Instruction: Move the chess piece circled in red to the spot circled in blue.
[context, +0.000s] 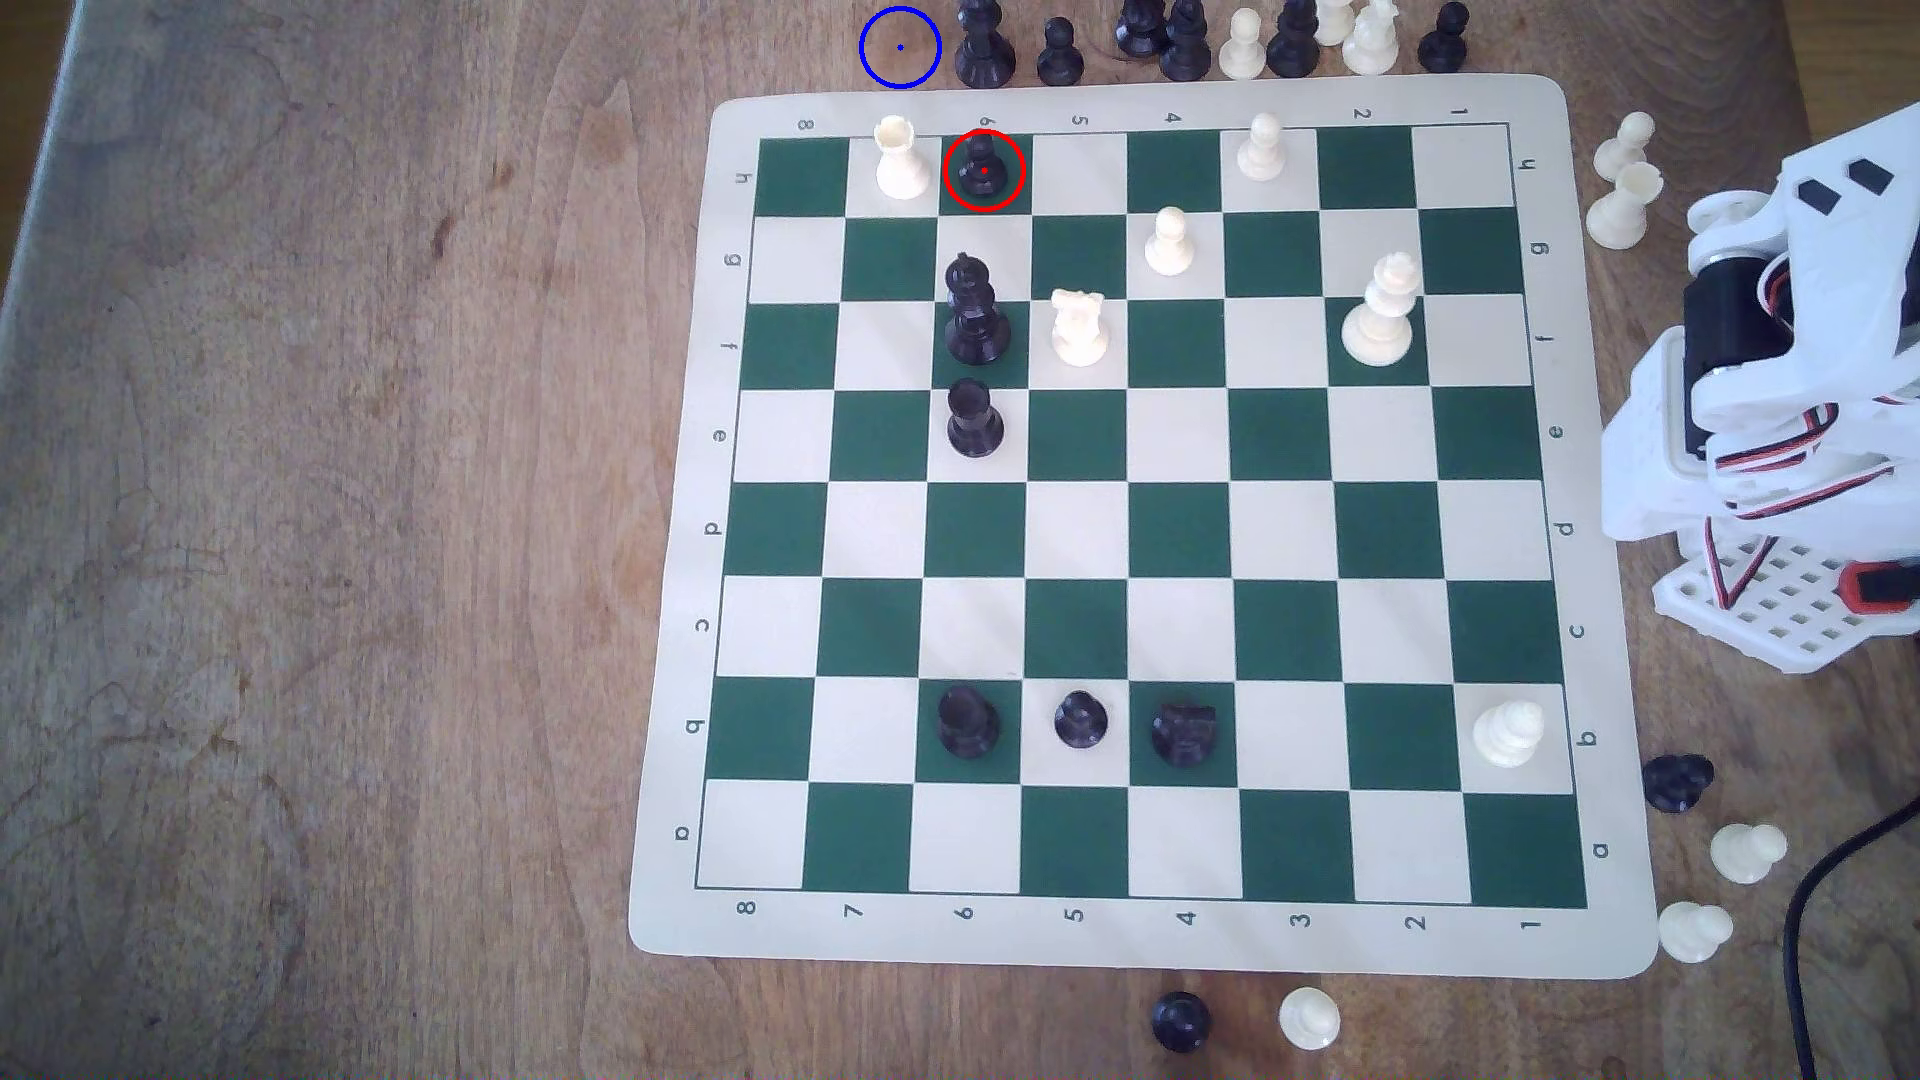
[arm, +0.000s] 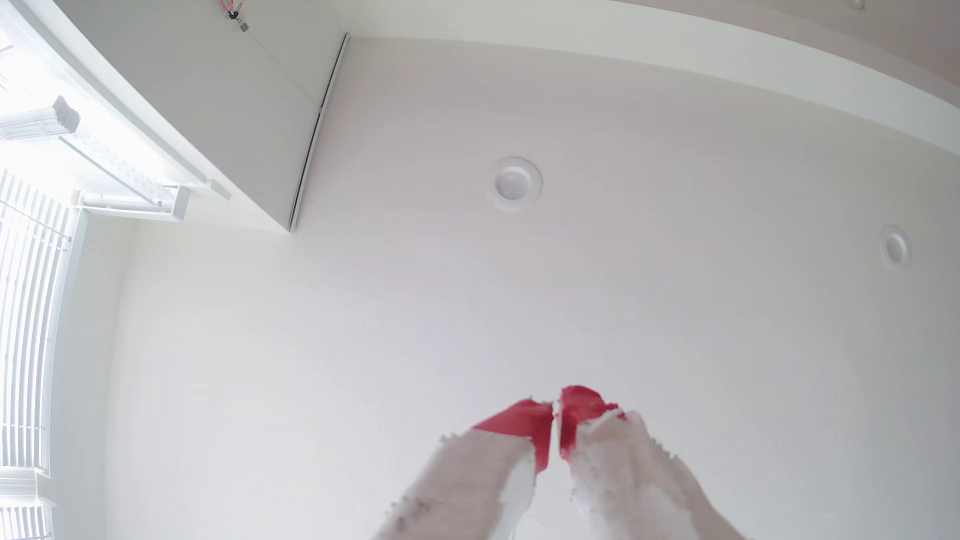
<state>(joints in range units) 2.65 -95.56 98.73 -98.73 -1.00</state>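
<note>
Pawn (context: 983, 169) on board — tool (arm: 556, 415) aimed ceilingward.

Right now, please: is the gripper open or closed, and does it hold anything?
Gripper: closed, red-tipped fingers nearly touching, holding nothing; it points at the ceiling.

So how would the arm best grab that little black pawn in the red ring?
Probably from straight above, pinching the black pawn at its round head or the thin neck below it. It stands upright, and a white rook stands on the next square, so a sideways approach risks a knock. The gripper points at the ceiling, shut.
</note>
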